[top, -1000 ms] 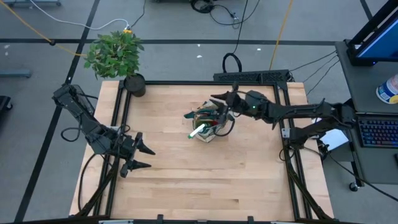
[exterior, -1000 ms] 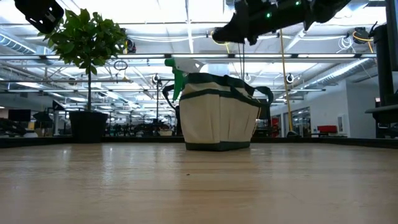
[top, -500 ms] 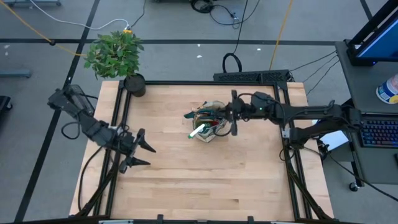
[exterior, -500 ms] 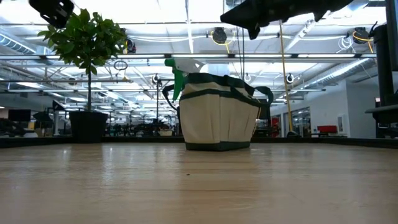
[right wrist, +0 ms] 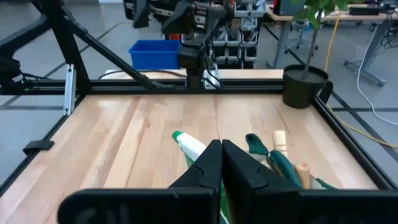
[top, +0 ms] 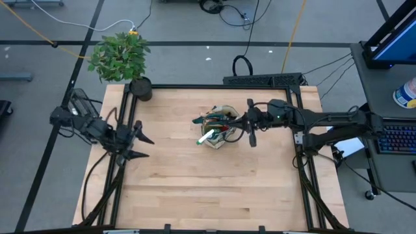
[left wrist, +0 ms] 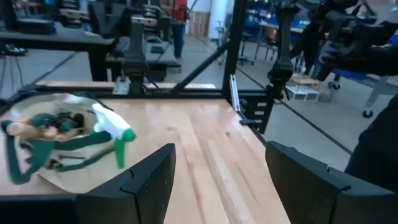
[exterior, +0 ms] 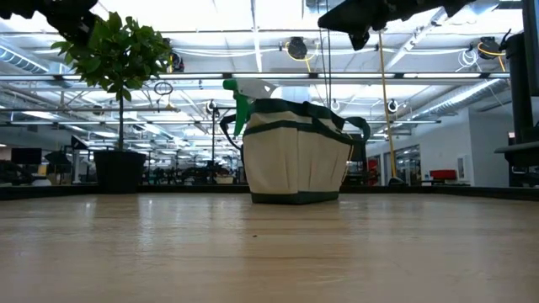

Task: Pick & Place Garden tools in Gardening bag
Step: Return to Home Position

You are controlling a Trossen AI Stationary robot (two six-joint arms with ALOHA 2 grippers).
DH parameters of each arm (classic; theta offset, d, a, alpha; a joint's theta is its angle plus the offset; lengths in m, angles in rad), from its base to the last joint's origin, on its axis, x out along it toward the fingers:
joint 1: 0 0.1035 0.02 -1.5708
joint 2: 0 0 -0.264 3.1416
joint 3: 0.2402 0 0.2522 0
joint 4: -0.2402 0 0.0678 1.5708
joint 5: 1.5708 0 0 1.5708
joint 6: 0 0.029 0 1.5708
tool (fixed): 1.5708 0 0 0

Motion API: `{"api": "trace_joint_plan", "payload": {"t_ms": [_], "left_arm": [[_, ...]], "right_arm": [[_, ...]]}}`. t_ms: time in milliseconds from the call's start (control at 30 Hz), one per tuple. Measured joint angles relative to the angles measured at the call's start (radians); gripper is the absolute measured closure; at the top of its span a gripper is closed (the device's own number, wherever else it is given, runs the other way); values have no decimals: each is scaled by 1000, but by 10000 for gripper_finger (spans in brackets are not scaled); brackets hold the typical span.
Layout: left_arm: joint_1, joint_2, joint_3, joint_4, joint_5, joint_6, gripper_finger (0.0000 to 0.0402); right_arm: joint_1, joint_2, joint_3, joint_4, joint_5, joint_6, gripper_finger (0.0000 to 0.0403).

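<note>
The right gripper point(right wrist: 221, 146) has its two fingers pressed flat together with nothing between them. Directly ahead of it and lower down sits the bag point(top: 220, 132), partly under the gripper's fingers in the high view point(top: 247, 125) and not touching it. From the right wrist those fingers hide most of the bag. Only the sprayer point(right wrist: 188, 143), a green loop point(right wrist: 272, 158) and two wooden handles point(right wrist: 280, 139) show past them.

In the low view this gripper point(exterior: 358, 15) hangs above the bag and to one side, cut off by the upper edge. The bag stands upright on the table point(top: 214, 188), with the sprayer poking over its rim on the side away from the right gripper. The other tools inside are too small to tell apart from above, a dark tangle with a little red.

The left gripper point(left wrist: 219, 149) is spread wide and empty. It is over the table's left edge point(top: 143, 147), well apart from the bag, which lies ahead of it and off to one side. In the low view only a dark piece of the left arm point(exterior: 63, 13) shows, cut off above.

The plant point(top: 120, 55) in its pot point(top: 141, 88) stands beyond the left gripper at the far corner of the table's black frame point(top: 195, 86).
</note>
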Motion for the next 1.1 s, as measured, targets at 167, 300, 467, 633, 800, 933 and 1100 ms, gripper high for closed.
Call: {"api": "trace_joint_plan", "payload": {"t_ms": [167, 300, 467, 633, 800, 933, 1100], "left_arm": [[0, -106, 0, -118, -42, 1, 144], [0, -158, 0, -158, -44, 32, 144], [0, -205, 0, -191, -44, 74, 144], [0, -240, 0, -242, -46, 79, 144], [0, -270, -5, -243, -61, 90, 144], [0, -269, -7, -246, -72, 83, 144], [0, -269, -11, -244, -74, 81, 144]], "right_arm": [[0, -43, -1, -57, 2, 0, 402], [0, -88, -56, -42, 4, 23, 402], [0, -172, -192, 61, 18, 80, 403], [-1, -299, -310, 102, 72, 113, 403], [-5, -447, -384, 93, 86, 107, 403], [-11, -553, -408, 37, 126, 97, 403], [-11, -670, -420, -76, 188, 97, 403]]}}
